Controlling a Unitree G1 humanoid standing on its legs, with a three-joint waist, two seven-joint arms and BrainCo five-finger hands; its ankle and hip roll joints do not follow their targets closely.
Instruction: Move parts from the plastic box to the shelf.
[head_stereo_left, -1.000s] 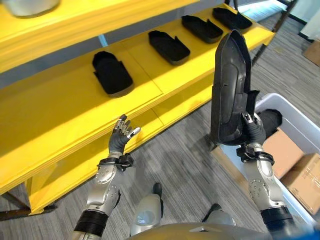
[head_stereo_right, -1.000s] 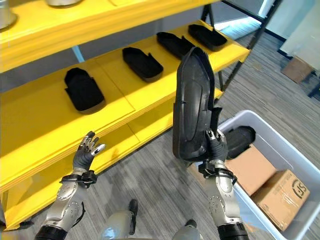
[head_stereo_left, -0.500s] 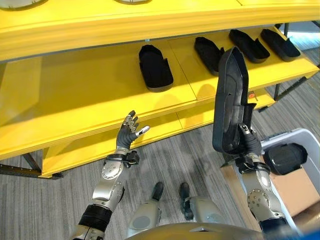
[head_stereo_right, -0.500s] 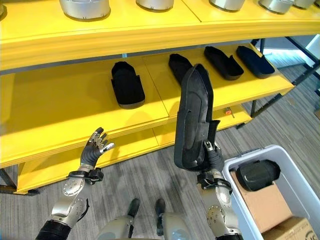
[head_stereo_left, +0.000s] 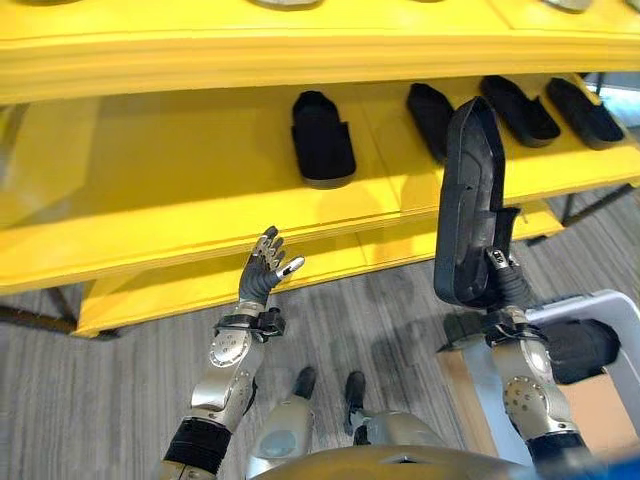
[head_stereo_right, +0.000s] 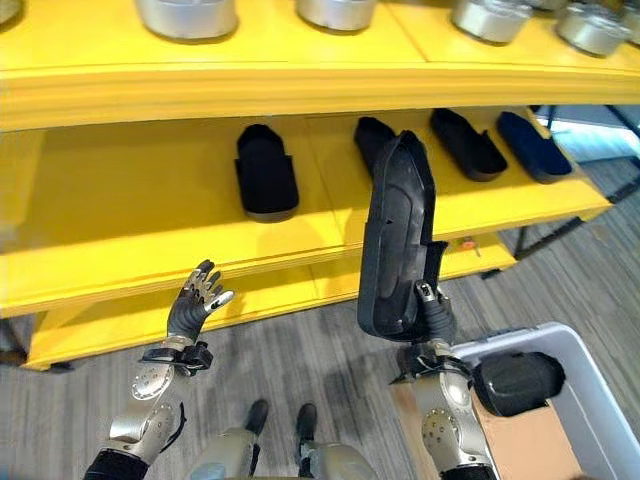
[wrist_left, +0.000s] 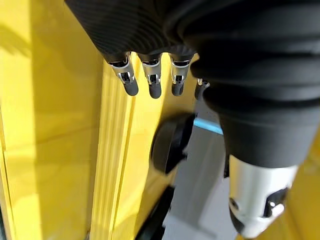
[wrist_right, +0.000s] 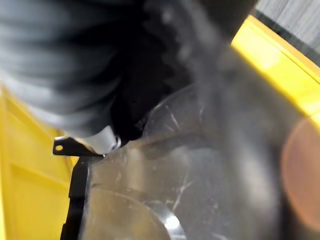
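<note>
While the right hand (head_stereo_left: 503, 283) grips the lower end of a long black part (head_stereo_left: 468, 205) and holds it upright in front of the yellow shelf (head_stereo_left: 150, 190), the left hand (head_stereo_left: 262, 277) hangs empty with fingers spread near the shelf's front edge. Four black parts (head_stereo_left: 322, 138) lie in a row on the shelf. Another lies in the plastic box (head_stereo_right: 570, 350) at lower right.

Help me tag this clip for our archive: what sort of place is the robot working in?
Probably a factory or warehouse parts store. Yellow shelving holds a row of identical black moulded parts, with metal pots on the tier above. The right hand holds another black part upright, beside a plastic box on grey floor.
</note>
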